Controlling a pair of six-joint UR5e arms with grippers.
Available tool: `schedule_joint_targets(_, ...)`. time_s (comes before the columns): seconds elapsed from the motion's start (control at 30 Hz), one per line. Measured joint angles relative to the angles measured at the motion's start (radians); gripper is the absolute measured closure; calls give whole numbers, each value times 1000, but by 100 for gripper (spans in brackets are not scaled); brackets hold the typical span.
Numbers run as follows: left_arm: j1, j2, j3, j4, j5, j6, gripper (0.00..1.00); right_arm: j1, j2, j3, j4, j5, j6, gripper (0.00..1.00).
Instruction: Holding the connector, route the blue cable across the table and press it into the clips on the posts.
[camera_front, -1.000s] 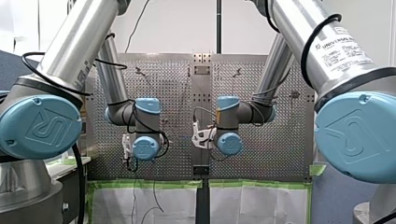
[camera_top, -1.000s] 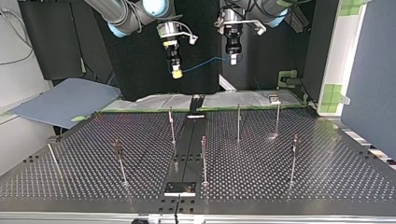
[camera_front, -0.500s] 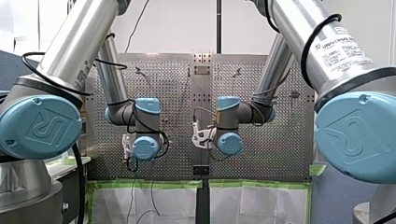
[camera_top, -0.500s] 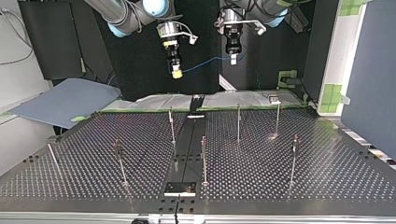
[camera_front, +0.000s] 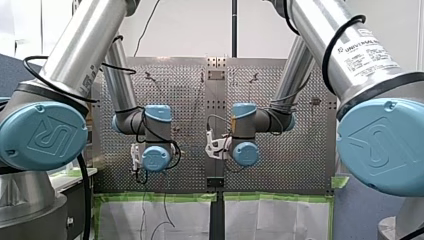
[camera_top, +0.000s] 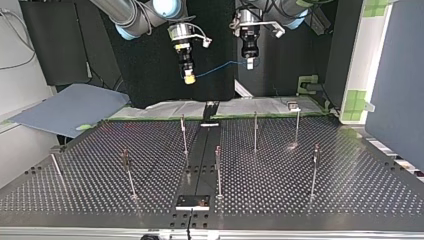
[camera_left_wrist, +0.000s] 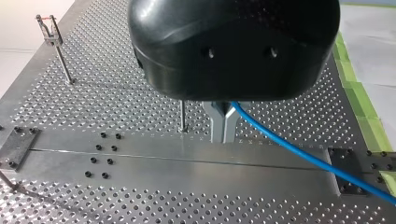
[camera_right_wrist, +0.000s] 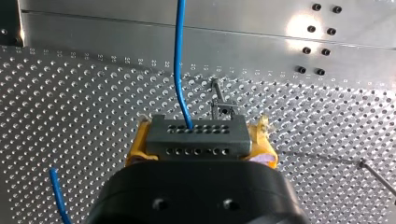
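High above the table's far edge in the top view, my right gripper (camera_top: 188, 77) and my left gripper (camera_top: 250, 63) hang side by side. The blue cable (camera_top: 220, 66) sags between them. In the right wrist view, my right gripper (camera_right_wrist: 201, 128) with yellow pads is shut on the grey connector (camera_right_wrist: 196, 140). The blue cable (camera_right_wrist: 177, 60) leaves the connector's face. In the left wrist view, my left gripper (camera_left_wrist: 223, 137) has its metal fingers shut on the blue cable (camera_left_wrist: 303, 156), which trails off to the side.
Several thin posts with clips stand on the perforated table (camera_top: 300, 200), among them one (camera_top: 183, 134) left of the centre strip, one (camera_top: 255, 131) right of it and one (camera_top: 218, 170) nearer the camera. A loose blue cable end (camera_right_wrist: 58, 196) shows beside my right gripper.
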Motion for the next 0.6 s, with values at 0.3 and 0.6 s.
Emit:
schedule_joint_targets(0.3, 0, 0, 0, 0, 0, 0, 100, 0, 0, 0, 0, 0, 0, 100)
schedule_joint_targets(0.6, 9, -11, 2, -17, 8, 3, 100, 2, 2, -2, 2, -2, 0, 100)
